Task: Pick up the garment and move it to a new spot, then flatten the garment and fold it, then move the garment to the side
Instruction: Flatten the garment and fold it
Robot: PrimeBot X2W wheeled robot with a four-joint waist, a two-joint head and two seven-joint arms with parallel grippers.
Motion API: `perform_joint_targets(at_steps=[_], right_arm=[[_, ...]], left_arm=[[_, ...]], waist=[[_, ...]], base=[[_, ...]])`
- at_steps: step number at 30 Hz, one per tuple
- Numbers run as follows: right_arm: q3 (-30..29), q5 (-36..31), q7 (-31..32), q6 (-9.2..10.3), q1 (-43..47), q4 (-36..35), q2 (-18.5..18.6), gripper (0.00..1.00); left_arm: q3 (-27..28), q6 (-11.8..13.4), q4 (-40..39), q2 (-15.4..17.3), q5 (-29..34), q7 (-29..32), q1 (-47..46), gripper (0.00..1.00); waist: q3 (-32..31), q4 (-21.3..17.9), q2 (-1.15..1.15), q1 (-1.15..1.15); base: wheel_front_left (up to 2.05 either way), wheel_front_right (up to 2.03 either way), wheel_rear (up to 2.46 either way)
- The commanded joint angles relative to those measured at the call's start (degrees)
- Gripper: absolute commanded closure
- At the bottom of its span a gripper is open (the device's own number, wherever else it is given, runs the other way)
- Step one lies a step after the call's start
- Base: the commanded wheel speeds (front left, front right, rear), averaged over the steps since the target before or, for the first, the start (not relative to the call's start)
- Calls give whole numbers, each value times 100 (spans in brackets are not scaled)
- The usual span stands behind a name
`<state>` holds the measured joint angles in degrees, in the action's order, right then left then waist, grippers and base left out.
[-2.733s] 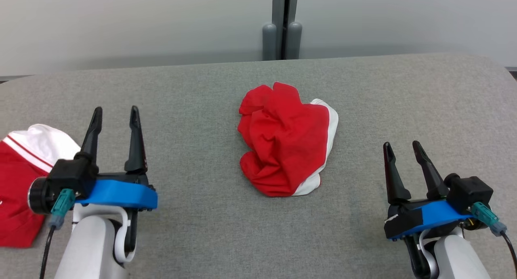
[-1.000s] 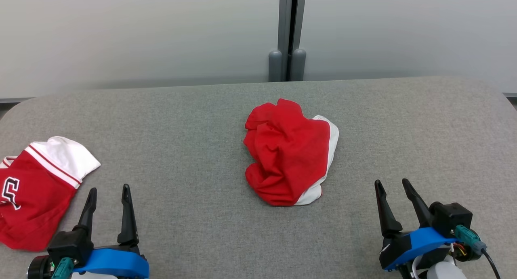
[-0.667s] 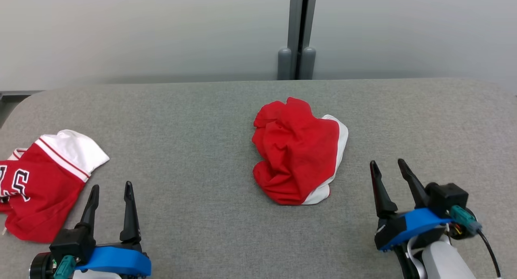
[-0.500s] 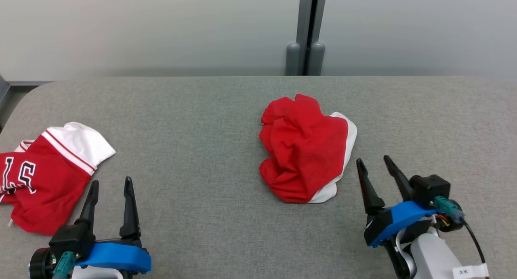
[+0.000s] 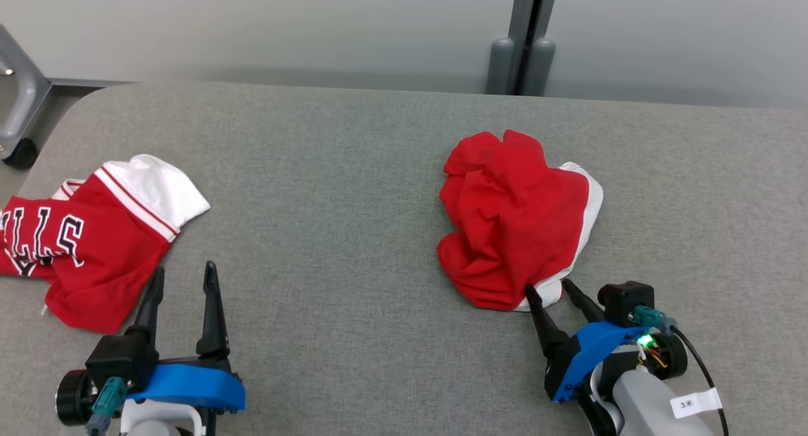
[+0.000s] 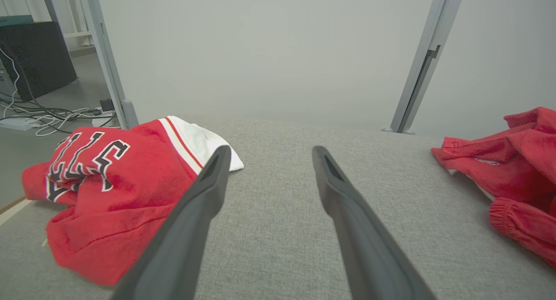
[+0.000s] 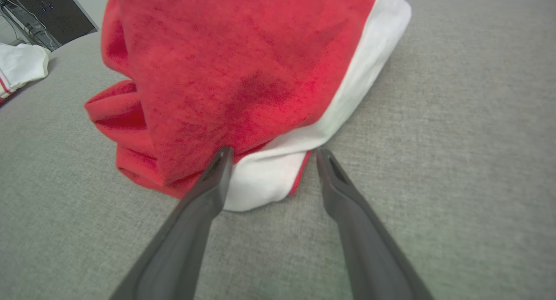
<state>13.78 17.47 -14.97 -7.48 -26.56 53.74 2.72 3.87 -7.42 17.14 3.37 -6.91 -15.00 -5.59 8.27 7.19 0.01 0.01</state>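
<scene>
Two garments lie on the grey table (image 5: 328, 190), one gripper near each. Read the table in the head view as a clock face, twelve at the far wall.

At nine o'clock sits the lettered jersey (image 5: 95, 234), red with black-and-white letters, rumpled, its white sleeve turned toward one o'clock.

At the jersey's five o'clock, the table's seven, the left gripper (image 5: 184, 269) hangs high over bare cloth. Its pale left forearm (image 5: 154, 423) comes up from the bottom edge. The two dark fingers (image 5: 211, 310) point to twelve, jaws wide apart with nothing between them. The outer finger shows close beside the jersey's near edge, but is well above it.

Right of centre, toward two o'clock, the crumpled garment (image 5: 514, 221) rests in a heap, red, with a white band down its three-to-five o'clock side.

At the heap's six o'clock is the right gripper (image 5: 548, 286), its right forearm (image 5: 644, 404) rising from the lower right corner and the fingers slanted toward eleven. The jaws stand apart, clamped on nothing. In the right wrist view a fold of white hem lies between the tips: one fingertip is against the red cloth, the other just beside the hem's red-trimmed corner, low over the table
</scene>
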Motion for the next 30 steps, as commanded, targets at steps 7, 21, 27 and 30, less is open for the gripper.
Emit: perform_joint_targets(at_steps=[7,21,27,30], right_arm=[[539,609,-10,-3,-301,599,28,0],[-259,1,-20,-2,19,16,270,100],[-1195,-591,-20,-2,420,-736,619,100],[-1589,-815,-20,-2,516,-1025,732,100]], left_arm=[[-88,-8,55,-3,-20,-27,-178,0],[-73,-9,64,40,-62,-27,5,0],[-141,-9,75,23,-112,-27,-15,0],[-151,-9,80,20,-127,-27,-2,0]], waist=[[69,117,-1,-1],[-155,-412,-1,-1],[-218,-604,-1,-1],[-237,-652,-1,-1]], base=[[0,0,0],[0,0,0],[0,0,0],[0,0,0]])
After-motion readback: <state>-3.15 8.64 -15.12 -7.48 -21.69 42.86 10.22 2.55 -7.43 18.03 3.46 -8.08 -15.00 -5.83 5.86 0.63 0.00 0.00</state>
